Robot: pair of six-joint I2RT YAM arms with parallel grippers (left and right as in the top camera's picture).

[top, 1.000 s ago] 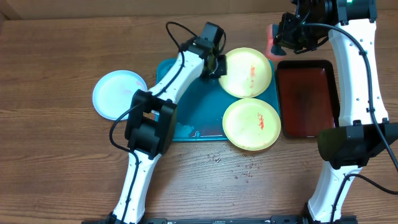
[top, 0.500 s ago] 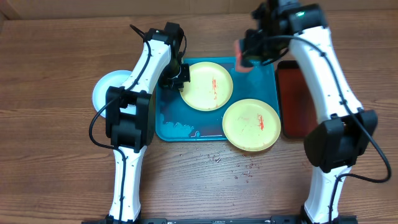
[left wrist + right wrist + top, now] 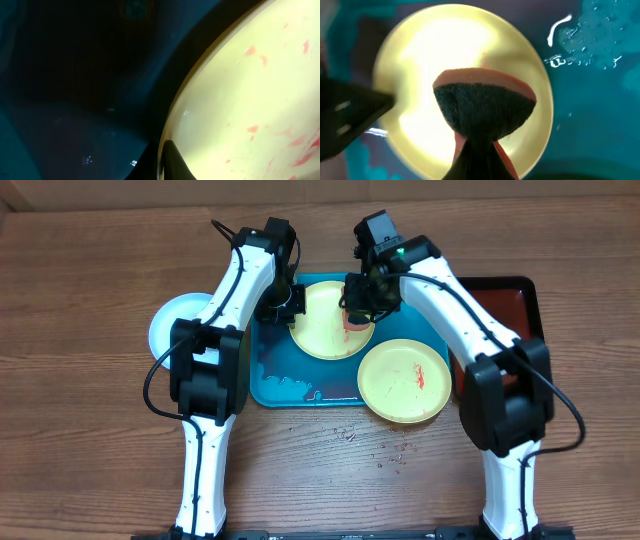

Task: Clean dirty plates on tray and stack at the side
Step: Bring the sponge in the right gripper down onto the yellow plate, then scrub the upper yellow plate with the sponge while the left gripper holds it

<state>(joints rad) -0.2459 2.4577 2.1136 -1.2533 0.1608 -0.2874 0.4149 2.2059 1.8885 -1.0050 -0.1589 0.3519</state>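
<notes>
The teal-blue tray (image 3: pixel 300 388) lies mid-table. A pale yellow-green plate (image 3: pixel 322 330) with red smears lies on its far part. My left gripper (image 3: pixel 285 298) is shut on this plate's left rim; the left wrist view shows the rim pinched between the fingers (image 3: pixel 162 162) and the smears on the plate (image 3: pixel 250 100). My right gripper (image 3: pixel 362 298) is shut on a pink sponge (image 3: pixel 485 107) with a dark scrub face, held on or just over that plate (image 3: pixel 415 70). A second smeared yellow-green plate (image 3: pixel 405 380) lies at the tray's front right. A white plate (image 3: pixel 175 330) lies on the table left of the tray.
A dark red tray (image 3: pixel 505 330) with a black rim lies right of the teal tray. Water drops sit on the teal tray floor (image 3: pixel 590 45). Small crumbs (image 3: pixel 385 452) are scattered on the wooden table in front of the tray.
My right arm has swung from the back right, leftward and down, bringing the sponge over the held plate. My left gripper first pulled the plate left, then stayed still.
</notes>
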